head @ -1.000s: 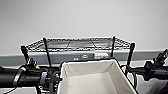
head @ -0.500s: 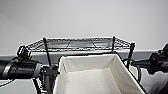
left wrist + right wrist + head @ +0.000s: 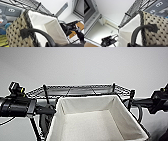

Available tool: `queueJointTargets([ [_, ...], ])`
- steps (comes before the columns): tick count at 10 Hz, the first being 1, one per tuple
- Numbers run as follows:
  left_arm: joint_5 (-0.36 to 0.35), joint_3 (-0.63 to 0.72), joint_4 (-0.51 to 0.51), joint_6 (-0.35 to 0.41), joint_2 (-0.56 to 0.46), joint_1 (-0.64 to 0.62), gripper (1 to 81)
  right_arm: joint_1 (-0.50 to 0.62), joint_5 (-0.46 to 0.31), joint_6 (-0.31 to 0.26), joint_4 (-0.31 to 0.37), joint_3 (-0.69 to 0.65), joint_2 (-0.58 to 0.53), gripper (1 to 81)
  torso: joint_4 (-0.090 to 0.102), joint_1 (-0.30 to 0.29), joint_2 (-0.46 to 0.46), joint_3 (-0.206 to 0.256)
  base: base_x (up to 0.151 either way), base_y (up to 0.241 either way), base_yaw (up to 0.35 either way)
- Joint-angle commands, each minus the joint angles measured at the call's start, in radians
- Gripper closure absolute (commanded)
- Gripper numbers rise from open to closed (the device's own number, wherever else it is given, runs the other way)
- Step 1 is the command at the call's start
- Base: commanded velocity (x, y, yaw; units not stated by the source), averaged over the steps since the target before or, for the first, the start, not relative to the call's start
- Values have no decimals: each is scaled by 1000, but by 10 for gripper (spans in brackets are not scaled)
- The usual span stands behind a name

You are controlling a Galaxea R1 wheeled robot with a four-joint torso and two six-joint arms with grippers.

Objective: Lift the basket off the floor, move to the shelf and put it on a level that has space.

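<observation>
The basket (image 3: 97, 122), cream woven with a white lining, hangs in the air between my two arms, close in front of the shelf (image 3: 45, 97). Its far rim stands just below the level (image 3: 80, 90), the black wire top tier. In the left wrist view the basket's woven side (image 3: 15, 32) is close up, and its black loop handle (image 3: 37, 32) runs into my left gripper (image 3: 50, 44). The other handle (image 3: 140, 30) runs into my right gripper (image 3: 130, 45) in the right wrist view. Both grippers are shut on a handle.
A plain pale wall (image 3: 82, 64) rises behind the rack. My left arm (image 3: 15, 105) and right arm (image 3: 155, 100) flank the basket. Under the top tier are a blue object (image 3: 6, 26) and wall sockets (image 3: 11, 10). A window frame (image 3: 78, 8) lies to one side.
The basket has risen between my arms, and its rim is now closer to the rack's top tier. Both arms came up with it.
</observation>
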Motion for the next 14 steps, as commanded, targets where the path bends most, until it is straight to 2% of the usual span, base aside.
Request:
queueJointTargets([
  [1,17,-99,-57,12,46,-185,811,164,16,37,13,-50,41,811,0,0,0,0,0,0,0],
  [6,55,-216,-140,12,159,-302,811,316,-53,139,10,-141,93,811,0,0,0,0,0,0,0],
  [9,97,-288,-174,12,204,-376,811,385,-85,182,9,-205,147,811,0,0,0,0,0,0,0],
  [12,114,-378,-183,12,260,-411,811,430,-95,201,10,-277,199,811,0,0,0,0,0,0,0],
  [14,134,-441,-179,13,296,-413,811,463,-131,210,10,-339,241,811,0,0,0,0,0,0,0],
])
